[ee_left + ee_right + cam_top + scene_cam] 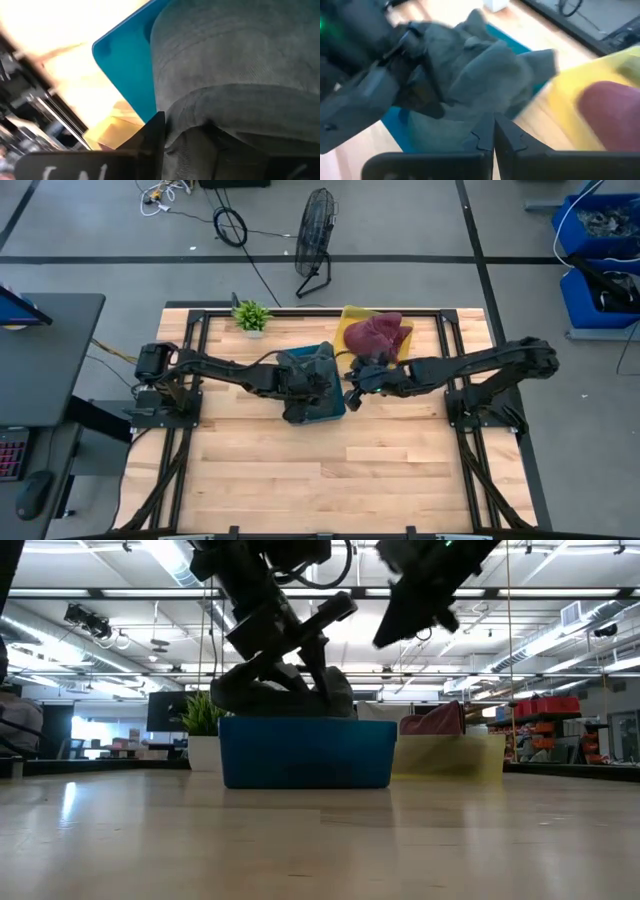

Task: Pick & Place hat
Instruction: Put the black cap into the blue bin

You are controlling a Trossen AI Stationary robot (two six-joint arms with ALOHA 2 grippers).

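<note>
A grey hat (pixel 305 368) sits in a blue bin (pixel 330 412) at the table's middle and bulges above the bin's rim in the low view (pixel 290 695). My left gripper (pixel 312 392) is down on it, opening on the grey cloth. My right gripper (pixel 352 393) hovers shut and empty just right of the blue bin, raised well above it in the low view (pixel 425 600). Its wrist view shows the shut fingers (pixel 494 137) facing the grey hat (pixel 485 75). A maroon hat (pixel 378 335) lies in a yellow bin (pixel 347 320) behind. My left gripper is letting go of the grey hat (pixel 192 147), its two fingers partly open, one finger (pixel 150 142) showing beside the cloth. It comes from above, slanting down into the blue bin (pixel 125 65). The hat rests in the bin, its top above the rim.
A small potted plant (pixel 251 315) stands at the table's far left. The yellow bin (pixel 450 755) sits right of and behind the blue bin (pixel 305 752). Bare wood (pixel 320 470) fills the near half of the table. Dark frame rails (pixel 190 340) run along both sides.
</note>
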